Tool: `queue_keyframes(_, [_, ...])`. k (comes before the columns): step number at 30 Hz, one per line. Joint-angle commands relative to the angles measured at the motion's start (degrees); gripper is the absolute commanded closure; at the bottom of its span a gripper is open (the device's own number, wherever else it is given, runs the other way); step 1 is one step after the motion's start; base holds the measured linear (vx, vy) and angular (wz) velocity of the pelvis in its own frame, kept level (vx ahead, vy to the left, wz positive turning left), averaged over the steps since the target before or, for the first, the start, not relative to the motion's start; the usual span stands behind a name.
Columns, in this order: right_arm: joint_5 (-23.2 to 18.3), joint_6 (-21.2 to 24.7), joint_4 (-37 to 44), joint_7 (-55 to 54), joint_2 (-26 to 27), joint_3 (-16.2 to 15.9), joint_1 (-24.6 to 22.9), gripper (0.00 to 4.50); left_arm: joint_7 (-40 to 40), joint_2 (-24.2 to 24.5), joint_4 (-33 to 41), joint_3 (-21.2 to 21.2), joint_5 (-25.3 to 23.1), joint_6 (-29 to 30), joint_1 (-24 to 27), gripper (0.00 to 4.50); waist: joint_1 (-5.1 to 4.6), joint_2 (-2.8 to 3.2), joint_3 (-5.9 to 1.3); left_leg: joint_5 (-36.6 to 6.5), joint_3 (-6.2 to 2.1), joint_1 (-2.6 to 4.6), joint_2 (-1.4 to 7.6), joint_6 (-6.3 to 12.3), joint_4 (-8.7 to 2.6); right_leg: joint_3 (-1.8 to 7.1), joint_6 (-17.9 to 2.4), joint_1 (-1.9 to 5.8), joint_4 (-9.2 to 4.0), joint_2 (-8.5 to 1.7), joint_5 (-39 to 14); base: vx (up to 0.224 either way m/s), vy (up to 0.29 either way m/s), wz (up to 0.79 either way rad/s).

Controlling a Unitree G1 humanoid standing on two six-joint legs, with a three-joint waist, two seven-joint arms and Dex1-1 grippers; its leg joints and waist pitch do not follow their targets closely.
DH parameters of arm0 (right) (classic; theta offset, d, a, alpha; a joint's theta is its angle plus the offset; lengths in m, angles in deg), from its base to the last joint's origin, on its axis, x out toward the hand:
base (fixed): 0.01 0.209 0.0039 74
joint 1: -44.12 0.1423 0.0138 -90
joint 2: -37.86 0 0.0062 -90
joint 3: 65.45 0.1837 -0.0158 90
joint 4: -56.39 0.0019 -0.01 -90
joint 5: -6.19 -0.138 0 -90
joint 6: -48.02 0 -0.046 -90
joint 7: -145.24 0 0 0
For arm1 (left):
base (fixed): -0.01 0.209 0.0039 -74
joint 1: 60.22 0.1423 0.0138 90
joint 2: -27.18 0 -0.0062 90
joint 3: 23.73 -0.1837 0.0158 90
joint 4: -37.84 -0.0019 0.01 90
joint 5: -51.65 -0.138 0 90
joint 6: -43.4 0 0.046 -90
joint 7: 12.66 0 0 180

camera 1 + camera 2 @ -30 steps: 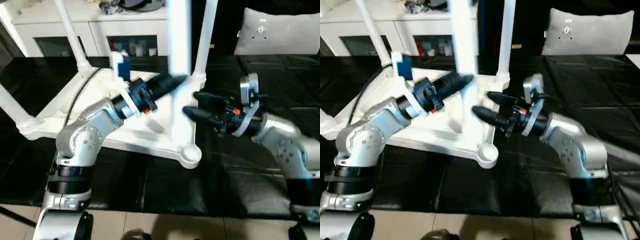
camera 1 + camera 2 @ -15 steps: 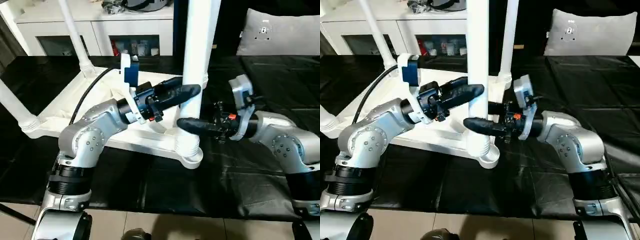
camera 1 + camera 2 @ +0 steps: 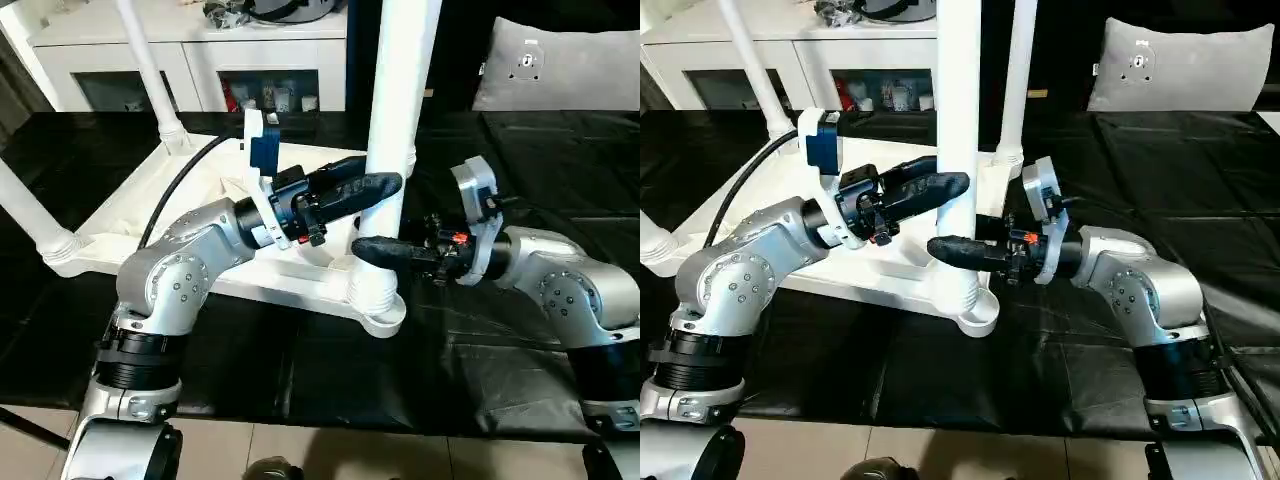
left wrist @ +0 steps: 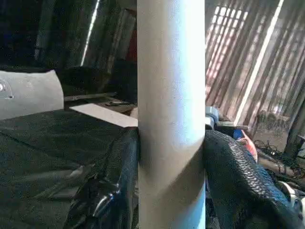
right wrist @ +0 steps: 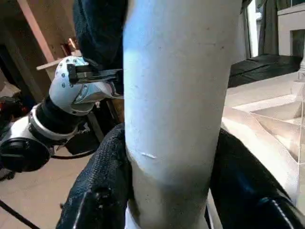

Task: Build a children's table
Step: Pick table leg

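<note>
The white plastic rectangular tabletop (image 3: 150, 215) lies upside down on a black sheet-covered surface (image 3: 480, 350), its ribbed underside facing up and its round corner sockets showing at the corners. Three long white tubular legs already stand in sockets: one at the far left corner (image 3: 148, 70), one at the far right corner (image 3: 1015, 80) and one at the left corner nearest the robot (image 3: 25, 210), which leans out toward the left edge.

The fourth white tubular leg (image 3: 395, 150) stands upright with its foot at the near right corner socket (image 3: 375, 300) — whether it is fully seated there I cannot tell. Both grippers have it. The left gripper (image 3: 375, 185) reaches in from the left and its black fingers (image 4: 119, 162) press the tube on both sides, gripping it partway up. The right gripper (image 3: 375, 248) comes in from the right, just below the left one, and its textured black fingers (image 5: 102, 176) are likewise clenched around the same leg, close above the socket.

A black cable (image 3: 175, 190) runs across the tabletop to the left forearm. Behind the work stands a white cabinet with glass-fronted compartments (image 3: 260, 85), and a grey square cushion (image 3: 560, 65) leans at the far right, well apart from the table parts.
</note>
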Motion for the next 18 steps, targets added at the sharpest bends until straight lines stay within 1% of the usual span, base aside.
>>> queue_keyframes(1, [1.0, -0.6, 0.3, -1.2, 1.0, -0.3, 0.2, 2.59, -2.3, 0.1, -0.2, -0.6, -2.5, -1.1, -0.2, 2.68, 0.15, -1.65, -4.56, -1.7, -2.56, 0.94, 5.82, 5.46, -3.59, 4.64, -4.2, 3.01, -3.65, -7.03, -15.0, 0.000, 0.000, 0.00])
queue_keyframes(4, [1.3, -1.0, 0.0, -2.0, 1.4, -0.3, 0.2, 2.61, -3.6, -0.2, -1.0, -0.8, -4.1, -2.4, -0.4, 2.68, 0.15, -1.59, -4.58, -1.8, -2.55, 0.94, 5.80, 5.34, -3.58, 4.64, -3.9, 3.03, -3.73, -7.05, -15.2, 0.000, 0.000, 0.00])
queue_keyframes(5, [1.8, -1.4, -0.2, -3.0, 1.9, -0.3, 0.2, 2.62, -4.7, -0.7, -1.7, -0.7, -5.2, -3.8, -0.4, 2.33, 0.15, -1.52, -4.58, -1.6, -2.63, 0.91, 5.82, 5.34, -3.59, 4.62, -3.8, 3.00, -3.74, -6.99, -15.0, 0.000, 0.000, 0.00])
queue_keyframes(7, [3.4, -2.8, -0.6, -5.3, 3.1, -0.5, 0.0, 2.62, -7.1, -1.9, -1.6, 0.3, -5.2, -4.1, -0.2, 1.98, 0.08, -1.48, -4.62, -1.9, -2.60, 0.92, 5.88, 4.96, -3.57, 4.62, -4.0, 3.02, -3.71, -7.10, -14.8, 0.000, 0.000, 0.00])
queue_keyframes(8, [3.5, -2.9, -0.6, -5.4, 3.2, -0.6, 0.0, 2.62, -7.2, -2.0, -1.5, 0.3, -5.2, -4.2, -0.2, 1.91, 0.06, -1.45, -4.62, -2.0, -2.67, 0.90, 5.89, 4.63, -3.59, 4.58, -4.1, 3.00, -3.69, -7.09, -14.6, 0.000, 0.000, 0.00])
queue_keyframes(10, [4.2, -3.6, -0.7, -6.4, 3.7, -0.6, -0.1, 2.62, -8.1, -2.2, -0.9, 0.2, -5.9, -4.7, 0.2, 1.68, -0.01, -1.45, -4.63, -2.1, -2.67, 0.91, 5.84, 4.61, -3.62, 4.60, -4.1, 3.08, -3.65, -7.09, -14.3, 0.000, 0.000, 0.00])
queue_keyframes(11, [5.8, -5.2, -1.3, -8.9, 4.9, -0.7, -0.1, 2.62, -9.3, -2.6, 0.6, 0.0, -6.7, -5.3, 1.3, 1.68, -0.01, -1.31, -4.73, -1.8, -2.83, 0.96, 6.13, 4.42, -3.65, 4.67, -4.3, 3.01, -3.32, -7.13, -13.5, 0.000, 0.000, 0.00])
queue_keyframes(12, [6.3, -5.7, -1.4, -9.7, 5.2, -0.7, -0.1, 2.62, -9.6, -2.8, 1.1, -0.1, -7.0, -5.5, 1.7, 1.60, -0.14, -1.37, -4.63, -1.8, -2.74, 0.85, 6.02, 4.62, -3.68, 4.63, -4.4, 2.97, -3.51, -7.13, -13.5, 0.000, 0.000, 0.00])
queue_keyframes(13, [8.1, -7.4, -2.0, -13.5, 7.4, -0.5, 0.1, 2.62, -13.8, -4.4, 1.9, -0.4, -10.2, -8.1, 2.7, 1.51, -0.36, -1.16, -4.57, -2.2, -2.84, 0.75, 6.08, 4.35, -3.70, 4.66, -4.6, 2.94, -3.52, -7.17, -13.4, 0.000, 0.000, 0.00])
queue_keyframes(14, [9.0, -8.3, -2.2, -15.1, 8.4, -0.6, 0.2, 2.62, -15.4, -5.0, 2.2, -0.8, -11.9, -9.6, 3.1, 1.51, -0.43, -1.03, -4.54, -2.5, -2.78, 0.80, 6.02, 4.18, -3.67, 4.59, -4.5, 2.96, -3.74, -7.16, -13.7, 0.000, 0.000, 0.00])
queue_keyframes(15, [9.2, -8.6, -2.3, -15.5, 8.7, -0.7, 0.2, 2.62, -15.9, -5.2, 2.3, -0.9, -12.5, -10.0, 3.3, 1.42, -0.46, -1.13, -4.57, -2.6, -2.76, 0.85, 5.96, 4.02, -3.65, 4.60, -4.3, 2.97, -3.77, -7.12, -13.8, 0.000, 0.000, 0.00])
queue_keyframes(16, [10.5, -10.3, -2.4, -17.7, 10.2, -0.9, 0.2, 2.62, -18.6, -6.1, 2.6, -1.7, -14.8, -11.0, 3.9, 1.22, -0.48, -0.99, -4.55, -3.0, -2.77, 0.87, 5.97, 3.86, -3.72, 4.65, -4.2, 2.94, -3.77, -7.12, -14.1, 0.000, 0.000, 0.00])
queue_keyframes(17, [11.4, -11.5, -2.6, -19.1, 11.0, -0.9, 0.2, 2.62, -20.3, -6.6, 2.7, -2.2, -15.9, -10.9, 4.2, 1.18, -0.53, -1.07, -4.51, -3.7, -2.73, 0.92, 5.96, 3.75, -3.77, 4.59, -3.8, 2.97, -3.91, -7.08, -14.8, 0.000, 0.000, 0.00])
queue_keyframes(18, [11.4, -11.7, -2.7, -19.6, 11.3, -0.8, 0.2, 2.62, -20.8, -6.7, 2.7, -2.5, -16.5, -11.2, 4.2, 1.15, -0.54, -1.10, -4.46, -4.1, -2.76, 1.01, 6.00, 3.71, -3.88, 4.60, -3.6, 2.93, -3.98, -7.04, -15.3, 0.000, 0.000, 0.00])
